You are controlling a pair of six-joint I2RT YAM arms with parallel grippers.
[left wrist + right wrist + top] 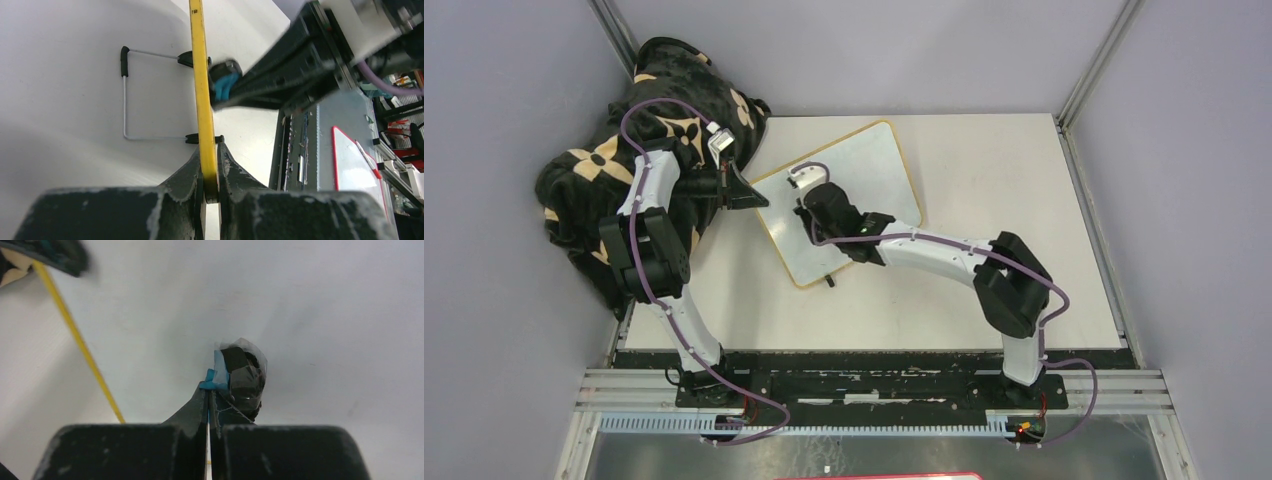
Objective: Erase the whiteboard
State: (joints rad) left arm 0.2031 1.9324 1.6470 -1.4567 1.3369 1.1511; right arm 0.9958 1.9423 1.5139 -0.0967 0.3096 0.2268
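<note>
Fingers (186, 176) of the left gripper (210, 165) pinch the yellow rim of the whiteboard (874, 165), which is tilted up from the surface (1014, 200), while the right gripper (209, 390), fingers pressed together, sets a taped pad (245, 375) on it; wiping seems underway, needing firm sweeps next.

We see a bright, evenly lit scene from above: soft, diffuse light, no hard glare, and only faint grey shadows on the white table (984, 170). The dark blanket (584, 190) keeps its pattern, though its folds sink to black. In the left wrist view the left gripper (210, 167) fills the bottom edge, grainy and out of focus, while the yellow frame of the whiteboard (200, 75) is fairly sharp; the upper right is smeared with blur. In the right wrist view the right gripper (208, 400) is soft too, the board shades to dimmer grey at lower left, and the top left corner is blurred and dark.
</note>
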